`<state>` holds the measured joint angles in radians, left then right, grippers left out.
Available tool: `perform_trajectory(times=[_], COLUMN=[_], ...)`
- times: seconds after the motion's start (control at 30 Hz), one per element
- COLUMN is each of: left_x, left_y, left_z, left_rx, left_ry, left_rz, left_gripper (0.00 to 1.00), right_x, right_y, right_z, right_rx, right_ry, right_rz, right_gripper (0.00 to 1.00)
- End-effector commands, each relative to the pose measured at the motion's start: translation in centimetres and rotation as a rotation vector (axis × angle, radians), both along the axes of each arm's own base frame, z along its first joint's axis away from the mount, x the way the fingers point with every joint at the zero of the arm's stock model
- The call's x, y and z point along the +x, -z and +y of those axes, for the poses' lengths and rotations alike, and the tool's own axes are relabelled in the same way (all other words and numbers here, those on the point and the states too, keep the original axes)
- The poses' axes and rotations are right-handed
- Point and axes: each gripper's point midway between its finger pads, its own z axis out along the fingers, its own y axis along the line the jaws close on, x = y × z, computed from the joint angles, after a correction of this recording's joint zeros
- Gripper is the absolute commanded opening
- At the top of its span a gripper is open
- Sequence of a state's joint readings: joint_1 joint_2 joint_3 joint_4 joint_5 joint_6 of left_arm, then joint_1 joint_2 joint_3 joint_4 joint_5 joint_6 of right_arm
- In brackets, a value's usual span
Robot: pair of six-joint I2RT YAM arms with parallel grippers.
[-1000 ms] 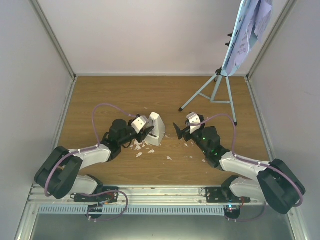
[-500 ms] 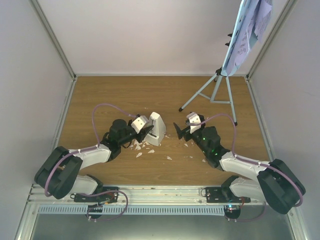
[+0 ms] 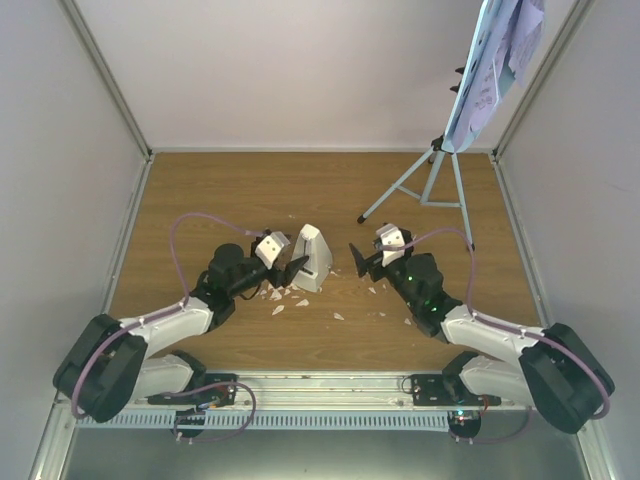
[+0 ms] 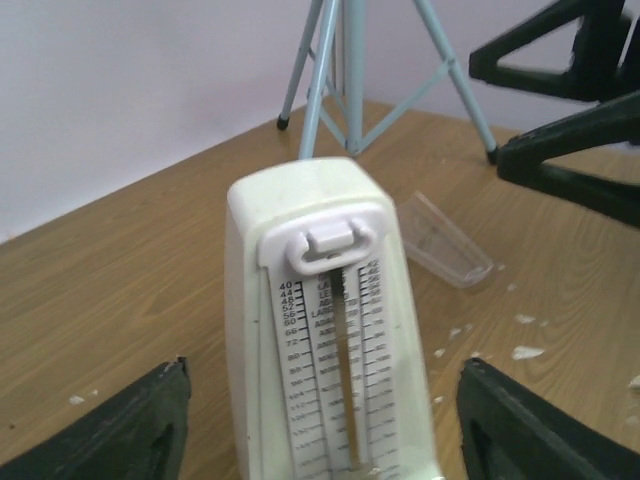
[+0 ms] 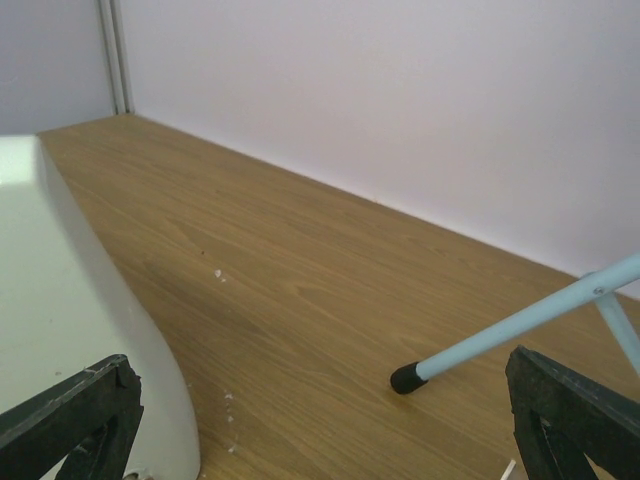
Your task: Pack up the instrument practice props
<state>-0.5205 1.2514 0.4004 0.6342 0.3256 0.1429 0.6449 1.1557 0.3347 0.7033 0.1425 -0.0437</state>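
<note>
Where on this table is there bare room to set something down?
Free: the back-left stretch of the table, from walls to metronome; the near strip along the front edge. Crowded: the middle, where left end effector and right end effector flank the metronome amid crumbs; the back-right corner, under the music stand.

Free passage over the far-left table (image 3: 220,190); metronome (image 3: 314,258) mid-table, music stand (image 3: 437,151) legs far-right.

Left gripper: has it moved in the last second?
Yes. The left gripper has backed slightly leftward, away from the metronome, which stayed put.
</note>
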Motion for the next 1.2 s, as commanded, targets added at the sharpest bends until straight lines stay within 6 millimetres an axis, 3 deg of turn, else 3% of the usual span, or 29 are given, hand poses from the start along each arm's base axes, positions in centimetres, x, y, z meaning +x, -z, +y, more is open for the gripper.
perform_trajectory(times=[0.0,0.17,0.37,0.6,0.73,0.9,1.17], left_x=[-1.6,-2.7,-1.9,-0.5,-0.6,0.0,0.7], left_y=[-2.1,-0.3,1.8,3.9,4.7,6.0,6.8], left_z=[0.9,1.3,0.9,2.4,1.9,1.6,1.5], left_rx=[-0.132,-0.186,-0.215,-0.247,-0.237,-0.207,-0.207], left_ry=[-0.013,-0.028,-0.017,-0.046,0.025,0.045,0.054], left_rz=[0.019,0.182,0.378,0.436,0.481,0.516,0.518], left_gripper=[0.79,0.95,0.97,0.94,0.89,0.75,0.69], right_x=[0.2,1.4,2.7,3.2,3.2,3.5,3.3], right_y=[-2.6,-2.6,-1.8,-1.3,-1.0,-0.4,-0.6], right_z=[-1.2,-4.0,-6.4,-9.1,-10.0,-10.2,-10.3], right_rx=[0.069,0.177,0.275,0.335,0.345,0.351,0.353], right_ry=[0.061,0.191,0.255,0.337,0.359,0.356,0.344], right_rz=[-0.047,0.002,0.097,0.139,0.142,0.165,0.161], right_gripper=[1.00,1.00,1.00,1.00,1.00,1.00,1.00])
